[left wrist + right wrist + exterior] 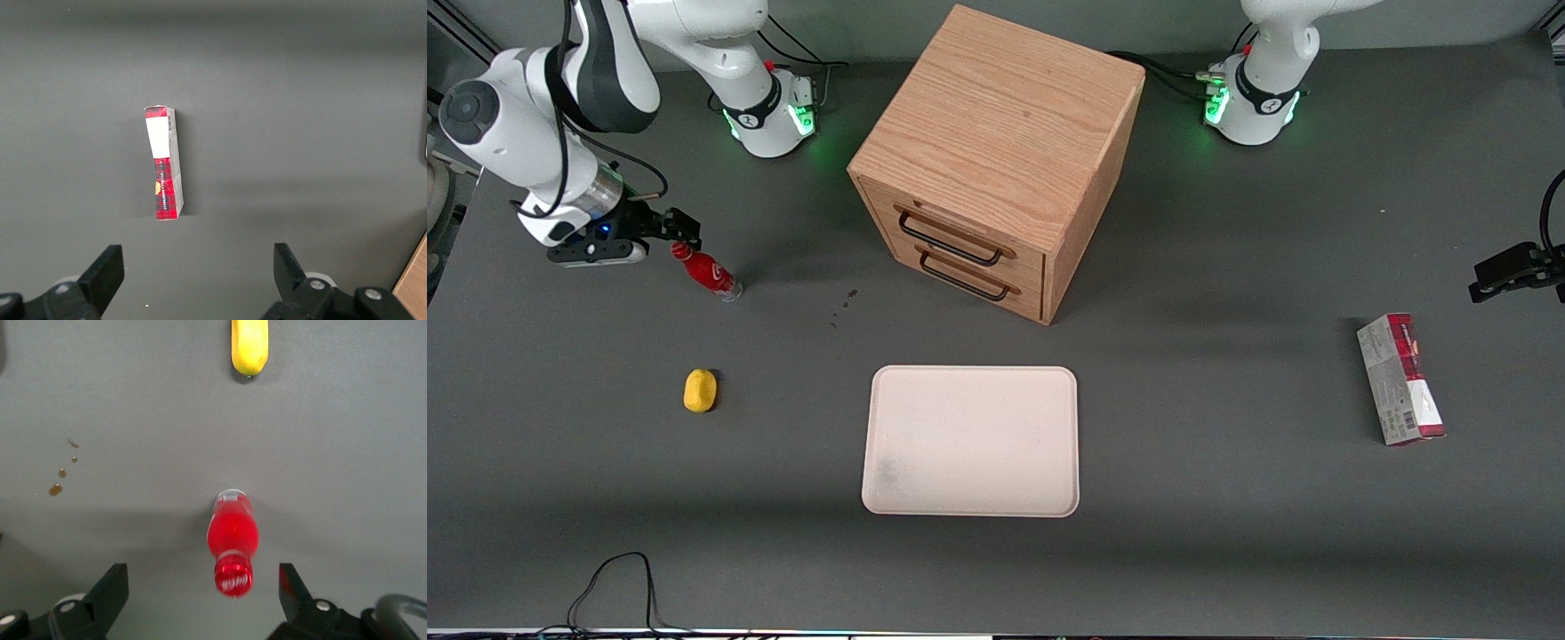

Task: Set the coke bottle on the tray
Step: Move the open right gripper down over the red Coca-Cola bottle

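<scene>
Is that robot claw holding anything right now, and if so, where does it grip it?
Nothing is held. The gripper is open, its fingers apart above the coke bottle at its cap end, not touching it.

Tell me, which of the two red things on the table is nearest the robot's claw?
The coke bottle, lying below the open gripper fingers. The red-and-white carton lies toward the parked arm's end.

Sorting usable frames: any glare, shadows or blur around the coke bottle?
Front view: even light, soft shadows by the cabinet; coke bottle sharp beside the claw. Right wrist view: open claw is above the bottle, its cap glinting and slightly soft.
</scene>
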Controlling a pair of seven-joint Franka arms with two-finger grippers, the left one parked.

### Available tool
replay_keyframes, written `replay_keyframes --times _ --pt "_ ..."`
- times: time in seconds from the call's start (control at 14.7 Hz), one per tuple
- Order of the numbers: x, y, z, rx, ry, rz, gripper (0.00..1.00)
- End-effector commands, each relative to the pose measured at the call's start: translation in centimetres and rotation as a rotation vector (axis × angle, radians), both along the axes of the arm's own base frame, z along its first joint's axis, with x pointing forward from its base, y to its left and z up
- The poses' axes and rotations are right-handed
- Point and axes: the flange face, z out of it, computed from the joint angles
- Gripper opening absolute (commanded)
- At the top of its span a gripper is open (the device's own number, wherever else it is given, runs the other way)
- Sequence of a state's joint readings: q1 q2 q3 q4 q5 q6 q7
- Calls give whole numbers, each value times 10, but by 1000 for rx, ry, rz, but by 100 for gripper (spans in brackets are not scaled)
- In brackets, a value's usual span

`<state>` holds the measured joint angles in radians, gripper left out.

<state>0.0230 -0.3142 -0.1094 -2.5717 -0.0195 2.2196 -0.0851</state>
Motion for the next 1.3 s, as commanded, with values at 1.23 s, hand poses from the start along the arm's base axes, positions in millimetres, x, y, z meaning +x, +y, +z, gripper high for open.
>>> replay_keyframes --times 1.23 --pt "-9 -17 -49 -18 42 -9 100"
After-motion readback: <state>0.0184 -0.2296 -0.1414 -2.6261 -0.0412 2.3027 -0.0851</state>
